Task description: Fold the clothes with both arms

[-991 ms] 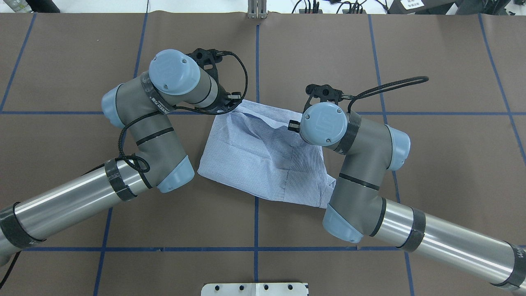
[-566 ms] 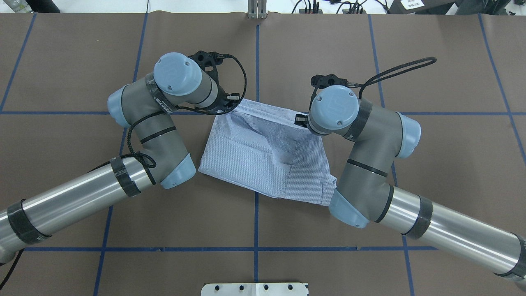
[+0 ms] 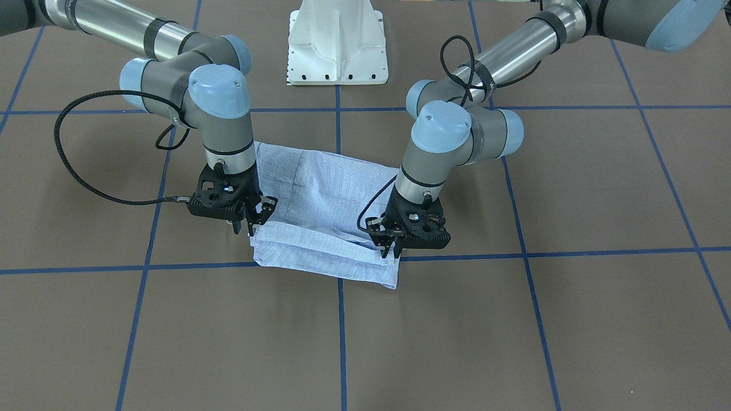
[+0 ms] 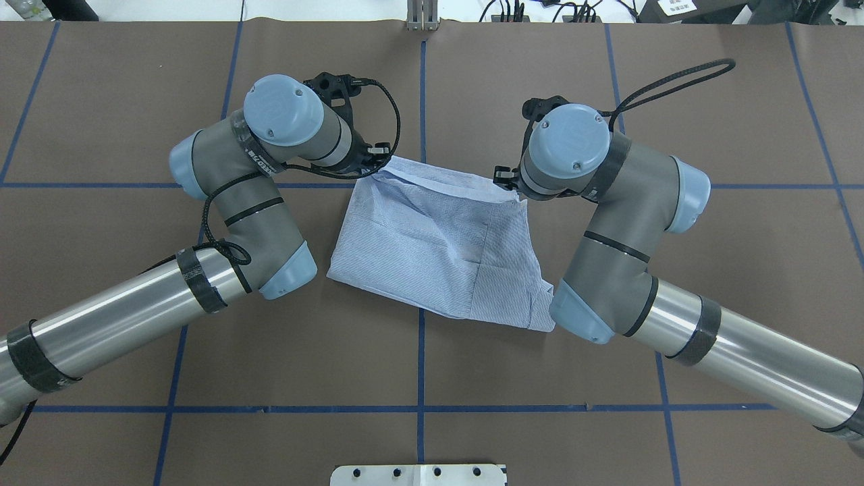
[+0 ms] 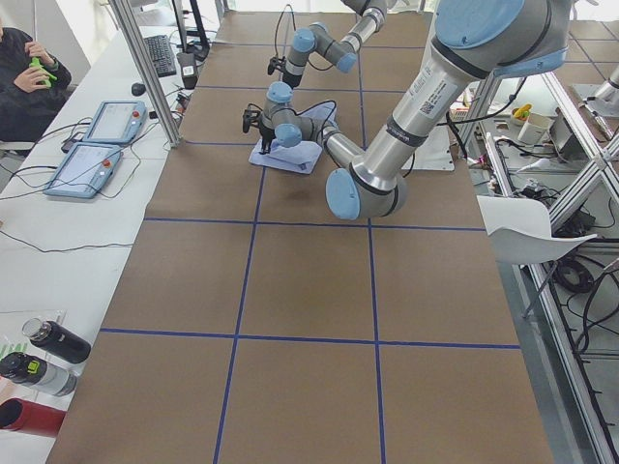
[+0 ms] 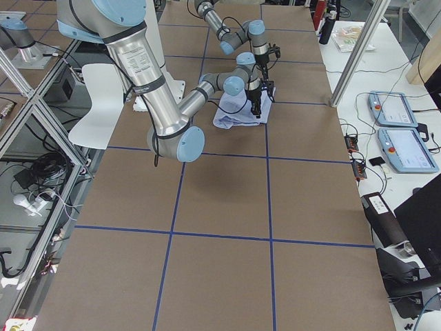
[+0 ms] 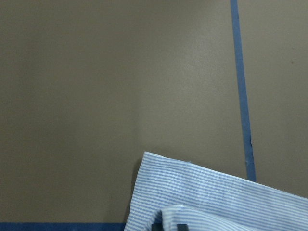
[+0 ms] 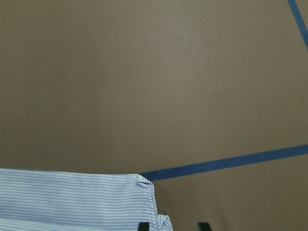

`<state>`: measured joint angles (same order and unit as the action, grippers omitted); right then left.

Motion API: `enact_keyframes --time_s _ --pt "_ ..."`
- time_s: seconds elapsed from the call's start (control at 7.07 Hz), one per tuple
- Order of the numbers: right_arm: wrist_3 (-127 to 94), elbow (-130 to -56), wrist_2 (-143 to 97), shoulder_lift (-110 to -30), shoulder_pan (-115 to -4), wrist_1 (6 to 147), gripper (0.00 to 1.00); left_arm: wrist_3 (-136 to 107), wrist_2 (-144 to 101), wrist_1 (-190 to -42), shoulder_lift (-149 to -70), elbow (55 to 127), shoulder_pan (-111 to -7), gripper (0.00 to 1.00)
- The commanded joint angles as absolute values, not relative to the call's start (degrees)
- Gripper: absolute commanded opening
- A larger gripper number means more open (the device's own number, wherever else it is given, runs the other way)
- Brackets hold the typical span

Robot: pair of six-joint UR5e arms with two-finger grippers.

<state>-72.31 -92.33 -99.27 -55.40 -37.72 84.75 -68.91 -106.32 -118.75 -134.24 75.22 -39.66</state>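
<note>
The light blue striped shirt [image 4: 432,250] lies folded in a rough rectangle at the table's middle; it also shows in the front view [image 3: 325,217]. My left gripper [image 3: 390,252] stands low at the shirt's far left corner [image 4: 375,164]. In the left wrist view its tips [image 7: 167,227] are close together with fabric [image 7: 216,192] bunched between them. My right gripper [image 3: 249,228] is at the far right corner [image 4: 505,181]. In the right wrist view its tips [image 8: 172,227] stand apart, and the shirt's corner [image 8: 72,197] lies flat on the table beside one of them.
The brown table [image 3: 514,331] has a grid of blue tape lines. The white pedestal base [image 3: 338,43] stands on the robot's side. A side bench holds control tablets [image 5: 97,145] and bottles [image 5: 48,358].
My right arm has carried the lifted right part of the shirt away from the robot and laid it flat at the far edge. My left arm has barely moved.
</note>
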Motion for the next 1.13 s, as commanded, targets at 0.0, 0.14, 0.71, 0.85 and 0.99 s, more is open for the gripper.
enact_keyframes --time_s 0.0,0.14,0.71,0.85,0.99 --pt "-70.40 -92.19 -110.17 -52.40 -41.31 87.26 1.00 -59.82 -120.25 -118.30 -130.12 79.95 -46.46 1.00" --pt "-71.62 -92.46 -110.13 -49.34 -40.44 91.19 1.00 -52.89 -120.93 -118.21 -124.94 84.94 -48.67 1.00" --pt "-77.53 -90.28 -94.78 -47.10 -25.77 92.37 1.00 -46.32 -122.17 -118.21 -120.94 86.48 -51.33 1.00" --pt "-72.82 -86.87 -92.14 -46.15 -25.75 91.76 1.00 -46.58 -122.17 -118.30 -120.94 86.66 -51.33 1.00" --pt "-71.21 -81.53 -88.54 -45.97 -25.84 84.80 1.00 -46.58 -122.17 -118.30 -120.85 86.66 -51.33 1.00"
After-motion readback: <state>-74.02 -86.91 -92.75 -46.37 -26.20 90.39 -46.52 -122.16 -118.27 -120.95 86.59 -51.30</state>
